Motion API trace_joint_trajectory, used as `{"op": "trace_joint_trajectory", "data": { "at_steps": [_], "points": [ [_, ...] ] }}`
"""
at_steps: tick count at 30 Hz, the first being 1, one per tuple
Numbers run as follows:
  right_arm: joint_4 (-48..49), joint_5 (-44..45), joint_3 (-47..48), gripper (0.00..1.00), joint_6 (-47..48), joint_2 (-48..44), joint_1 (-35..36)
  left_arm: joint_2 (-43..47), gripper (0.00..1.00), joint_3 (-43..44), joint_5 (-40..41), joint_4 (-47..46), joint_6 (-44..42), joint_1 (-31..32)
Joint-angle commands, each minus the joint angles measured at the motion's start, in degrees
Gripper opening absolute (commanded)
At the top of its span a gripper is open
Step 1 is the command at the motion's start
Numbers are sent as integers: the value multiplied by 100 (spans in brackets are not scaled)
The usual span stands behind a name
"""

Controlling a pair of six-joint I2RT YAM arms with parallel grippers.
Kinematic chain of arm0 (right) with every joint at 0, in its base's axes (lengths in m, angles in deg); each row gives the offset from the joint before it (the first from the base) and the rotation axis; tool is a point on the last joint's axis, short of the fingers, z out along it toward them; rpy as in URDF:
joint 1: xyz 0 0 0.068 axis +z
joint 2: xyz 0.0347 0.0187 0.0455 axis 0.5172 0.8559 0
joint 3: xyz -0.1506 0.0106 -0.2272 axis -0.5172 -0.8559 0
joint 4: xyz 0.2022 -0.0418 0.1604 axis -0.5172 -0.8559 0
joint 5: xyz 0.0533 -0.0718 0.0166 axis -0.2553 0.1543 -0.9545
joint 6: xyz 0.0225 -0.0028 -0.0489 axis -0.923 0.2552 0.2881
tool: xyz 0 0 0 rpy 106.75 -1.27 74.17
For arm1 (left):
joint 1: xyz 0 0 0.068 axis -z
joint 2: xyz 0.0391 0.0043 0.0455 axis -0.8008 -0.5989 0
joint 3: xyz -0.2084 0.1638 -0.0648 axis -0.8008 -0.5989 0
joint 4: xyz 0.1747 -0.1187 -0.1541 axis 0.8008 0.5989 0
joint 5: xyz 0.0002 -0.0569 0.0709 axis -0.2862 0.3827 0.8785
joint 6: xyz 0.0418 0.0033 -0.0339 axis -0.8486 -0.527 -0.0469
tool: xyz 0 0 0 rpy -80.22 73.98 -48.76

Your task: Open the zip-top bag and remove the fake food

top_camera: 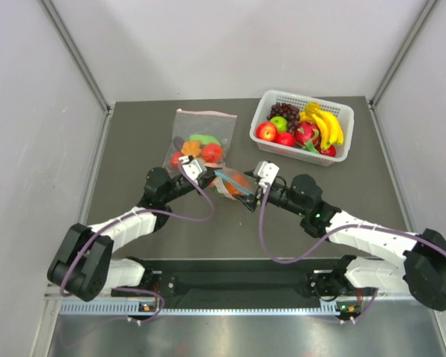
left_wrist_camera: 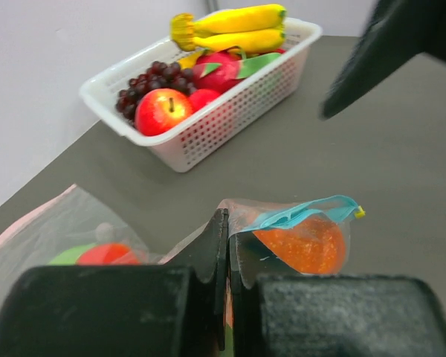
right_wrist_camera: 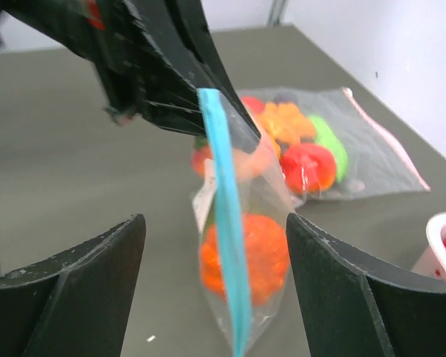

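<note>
right gripper [right_wrist_camera: 214,223] gapes empty astride the limp, slippery bag [right_wrist_camera: 245,190], probably best pinched at its teal strip [right_wrist_camera: 224,216], while left gripper [left_wrist_camera: 227,249] clamps its edge.

Thin clear plastic zip-top bag [right_wrist_camera: 249,186] with smooth teal strip, glossy pebbled orange plastic fake food [right_wrist_camera: 256,256], matt dark grey table [right_wrist_camera: 74,163], white perforated plastic basket [left_wrist_camera: 230,119], matt black grainy right gripper [right_wrist_camera: 213,223] fingers [right_wrist_camera: 82,290]

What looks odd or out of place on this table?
Only the small bag: the left gripper pinches its edge and holds it up on end, with the orange piece low inside, while the bigger bag lies flat. Nothing looks spilled or damaged.
</note>
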Motion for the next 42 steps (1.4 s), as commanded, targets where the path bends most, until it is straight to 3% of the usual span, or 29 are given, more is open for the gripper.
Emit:
{"op": "trace_joint_trajectory", "data": {
  "at_steps": [1, 25, 31, 34, 37, 38, 39, 42],
  "points": [
    [152, 348, 340, 74, 128, 289, -67, 31, 0, 261, -374, 395, -423, 152],
    [195, 1350, 481, 63, 233, 1220, -93, 145, 0, 305, -532, 712, -634, 319],
    [423, 1368, 560, 56, 259, 1563, -84, 119, 0, 349, -673, 835, -678, 363],
    [450, 1290, 613, 42, 295, 1686, -93, 84, 0, 367, -621, 844, -713, 372],
    [389, 1158, 631, 19, 304, 1661, -84, 40, 0, 376, -489, 757, -670, 381],
    [389, 1131, 622, 1, 286, 1643, -93, 22, 0, 367, -375, 704, -643, 381],
    [397, 1122, 622, 0, 251, 1625, -93, 13, 0, 349, -278, 642, -573, 372],
    [363, 1131, 665, 0, 93, 1581, -93, -40, 15, 314, 65, 352, -406, 398]
  ]
}}
